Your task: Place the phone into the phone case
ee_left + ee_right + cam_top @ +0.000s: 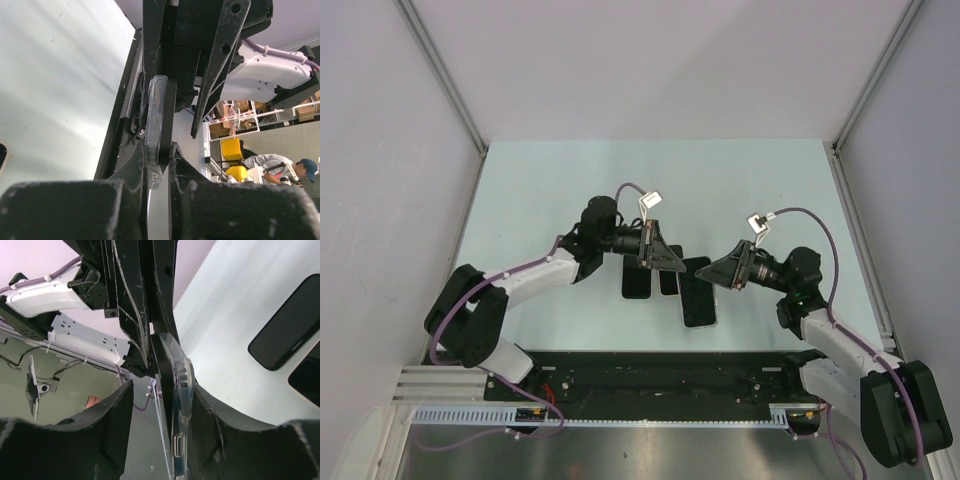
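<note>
A black phone (699,300) sitting in a clear case is held off the table between the two arms. In the left wrist view the clear case (156,115) and the phone's black edge (169,120) show edge-on, and my left gripper (159,150) is shut on them. It also shows in the top view (668,260). My right gripper (717,272) straddles the other end. In the right wrist view (162,390) one finger (210,410) touches the case (182,375). The other finger (115,410) stands apart from the phone (162,370), so this gripper is open.
Two more dark phones (636,282) (667,282) lie on the pale table under the left gripper. They also show in the right wrist view (285,325) (307,375). A black rail (650,375) runs along the near edge. White walls enclose the table on three sides.
</note>
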You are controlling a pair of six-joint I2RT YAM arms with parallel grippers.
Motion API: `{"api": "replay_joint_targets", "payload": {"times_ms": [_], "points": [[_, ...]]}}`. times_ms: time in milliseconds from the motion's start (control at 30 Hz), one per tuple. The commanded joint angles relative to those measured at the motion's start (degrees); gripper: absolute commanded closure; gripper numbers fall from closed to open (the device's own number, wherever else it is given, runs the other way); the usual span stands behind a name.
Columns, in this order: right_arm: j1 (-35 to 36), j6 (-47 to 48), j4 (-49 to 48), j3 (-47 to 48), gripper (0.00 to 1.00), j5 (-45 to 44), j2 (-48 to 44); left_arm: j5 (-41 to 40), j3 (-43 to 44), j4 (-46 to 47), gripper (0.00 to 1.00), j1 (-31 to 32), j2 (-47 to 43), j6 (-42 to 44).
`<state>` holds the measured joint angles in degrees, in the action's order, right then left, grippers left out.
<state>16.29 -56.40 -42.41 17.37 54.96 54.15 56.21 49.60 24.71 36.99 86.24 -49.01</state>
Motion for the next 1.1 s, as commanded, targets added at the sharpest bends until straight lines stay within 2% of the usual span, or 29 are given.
{"api": "replay_joint_targets", "payload": {"times_ms": [0, 200, 300, 400, 433, 467, 500, 533, 600, 633, 733, 833, 967, 1067], "points": [[0.23, -4.33, -8.81, 1.97, 0.47, -2.84, 2.44, 2.68, 2.78, -0.45, 1.00, 0.27, 0.16, 2.25], [0.23, -8.81, -13.48, 3.02, 0.48, -5.21, 5.61, 2.24, 3.57, -3.97, 1.00, 0.36, 0.78, 5.07], [0.14, -10.22, -14.97, 3.11, 0.56, -5.74, 6.67, 2.15, 3.66, -4.14, 1.00, 0.36, 1.04, 5.24], [0.40, -10.57, -15.85, 3.11, 0.75, -5.57, 7.11, 1.89, 3.83, -4.76, 1.00, 0.36, 1.04, 5.77], [0.32, -10.57, -16.03, 3.11, 0.87, -5.22, 7.11, 1.72, 3.83, -4.85, 1.00, 0.27, 0.95, 5.77], [0.40, -10.31, -16.12, 3.11, 0.91, -4.95, 7.02, 1.71, 3.83, -5.02, 0.98, 0.36, 1.04, 5.77], [0.40, -10.13, -16.21, 3.03, 0.94, -4.69, 7.02, 1.37, 3.83, -5.11, 0.94, 0.36, 1.04, 5.68], [0.40, -9.96, -16.21, 3.03, 0.99, -4.25, 6.76, 1.28, 3.83, -5.11, 0.85, 0.27, 0.86, 5.60], [0.41, -9.52, -16.21, 2.94, 1.00, -4.33, 6.15, 0.66, 3.75, -5.20, 0.73, 0.36, 0.43, 5.42], [0.49, -9.52, -16.21, 2.76, 1.00, -4.68, 5.88, 0.31, 3.40, -5.20, 0.59, 0.27, -0.01, 5.33], [0.40, -9.43, -17.08, 2.76, 1.00, -5.65, 5.09, -0.57, 2.08, -3.89, 0.43, 0.36, -1.15, 4.63], [0.40, -10.13, -18.49, 2.85, 1.00, -6.53, 4.56, 0.04, 0.50, -0.29, 0.40, 0.36, -1.51, 2.35], [0.41, -10.40, -19.02, 2.85, 1.00, -5.57, 5.09, 1.01, 0.32, 2.36, 0.41, 0.27, -0.81, -0.11], [0.41, -9.17, -17.28, 2.59, 1.00, -3.63, 5.18, 1.19, 0.58, 2.98, 0.55, 0.27, -0.81, -0.38]]}}
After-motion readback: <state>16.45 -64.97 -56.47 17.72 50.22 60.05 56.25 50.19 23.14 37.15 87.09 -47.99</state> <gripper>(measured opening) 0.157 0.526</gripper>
